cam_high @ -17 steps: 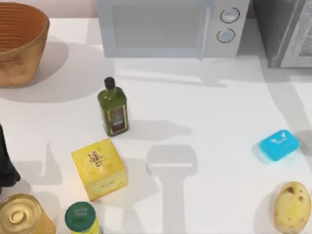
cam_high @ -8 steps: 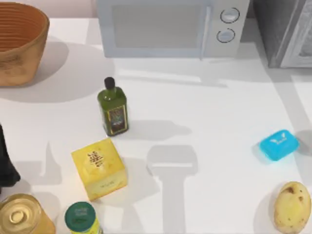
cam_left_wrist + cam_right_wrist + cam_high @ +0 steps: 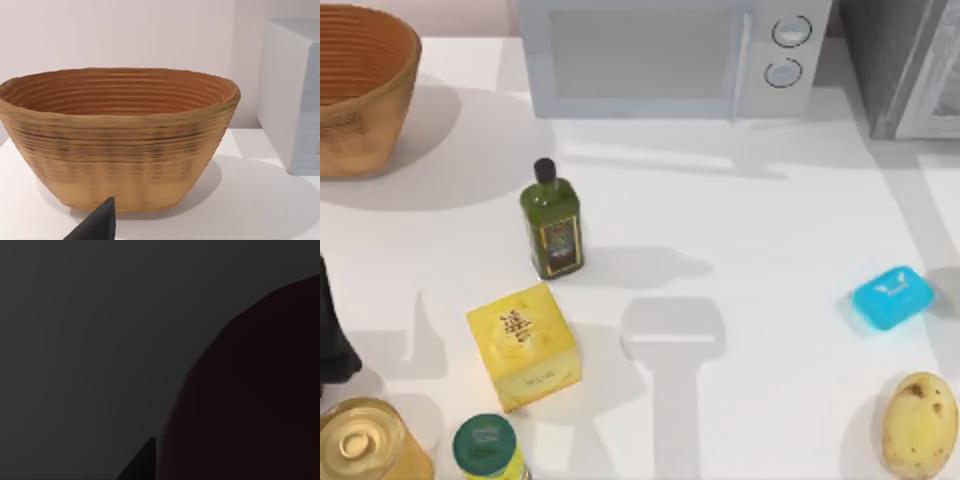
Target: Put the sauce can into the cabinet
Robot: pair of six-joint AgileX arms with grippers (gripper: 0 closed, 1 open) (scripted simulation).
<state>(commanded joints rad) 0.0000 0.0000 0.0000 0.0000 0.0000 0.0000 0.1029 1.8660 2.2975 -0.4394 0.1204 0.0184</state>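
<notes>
The cabinet (image 3: 905, 62) is a dark grey box with a lighter framed door, standing at the table's back right corner beside the white microwave (image 3: 665, 55). The sauce can is a dark red round shape at the right of the right wrist view. My left arm (image 3: 332, 340) is a dark shape at the table's left edge, near the front. A dark part of my left gripper (image 3: 97, 226) pokes in before the woven basket (image 3: 117, 140) in the left wrist view. The right wrist view is dark.
A woven basket (image 3: 360, 85) sits back left. An oil bottle (image 3: 552, 220), a yellow box (image 3: 525, 345), a gold tin (image 3: 365, 445) and a green-lidded jar (image 3: 488, 447) stand left of centre. A blue soap (image 3: 891, 296) and a potato (image 3: 918, 422) lie at the right.
The shadow along the table's right side, below the cabinet, has narrowed and drawn toward the right edge. None of the objects on the table has moved.
</notes>
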